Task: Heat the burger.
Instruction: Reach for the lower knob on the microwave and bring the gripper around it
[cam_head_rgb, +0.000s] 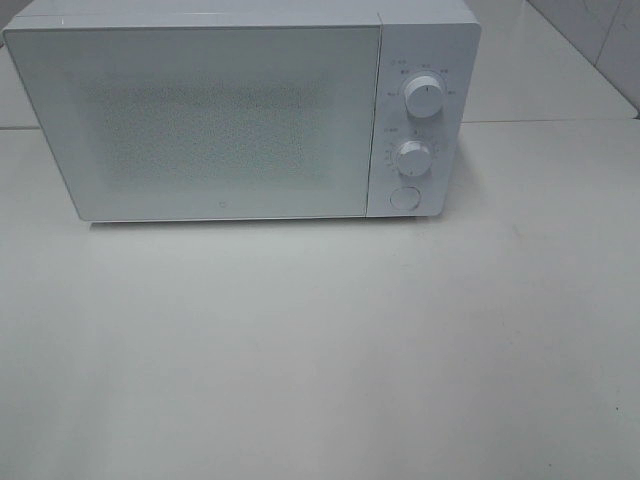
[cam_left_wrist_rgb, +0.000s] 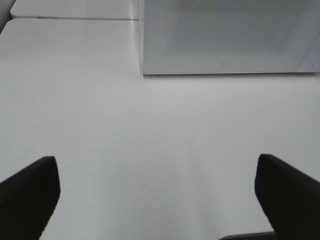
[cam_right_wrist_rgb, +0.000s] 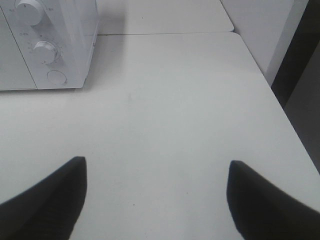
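Left gripper (cam_left_wrist_rgb: 157, 200): fingers (cam_left_wrist_rgb: 30, 197) spread wide, nothing between, above table (cam_left_wrist_rgb: 150, 135). Right gripper (cam_right_wrist_rgb: 157, 200): fingers (cam_right_wrist_rgb: 47, 200) wide apart too, holding nothing. Fingers cut off by frame edges; grippers outside high view. Burger in no view. Microwave (cam_head_rgb: 200, 110) door shut, frosted, interior unreadable. Knobs (cam_head_rgb: 425, 97) and round button (cam_head_rgb: 404, 197) right of door.

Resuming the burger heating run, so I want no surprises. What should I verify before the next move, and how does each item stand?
1. Burger located: cannot tell; no view shows it.
2. Microwave door shut: ok.
3. Round button unobstructed: ok.
4. Left end effector open, empty: ok.
5. Right end effector open, empty: ok.
6. Table before the door free of obstacles: ok.
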